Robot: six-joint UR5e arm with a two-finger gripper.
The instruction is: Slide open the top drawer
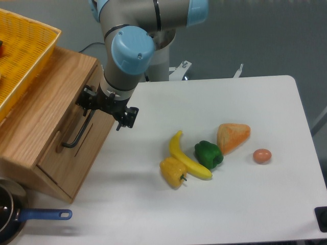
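On the left of the tabletop [245, 102] sits a wooden box of drawers, and the top drawer [48, 117] looks shut, with its front flat against the box. Its long black handle [77, 130] runs down the front. The robot's hand [106, 107] hangs right by the upper end of that handle. One black finger [87, 99] is close to the bar and the other finger [126, 118] sticks out over the tabletop. The hand looks spread wide, with nothing in it. I cannot tell if a finger is touching the bar yet.

I think the robot is at the reaching step. It is lining up to catch the handle, and the pull has not begun.

Next, the hand needs to get a finger behind the bar, or pinch it. Then it must pull straight out, away from the box, toward the fruit side. The banana [188, 158] and peppers [208, 154] lie well apart from the drawer, so they should not get in the way.
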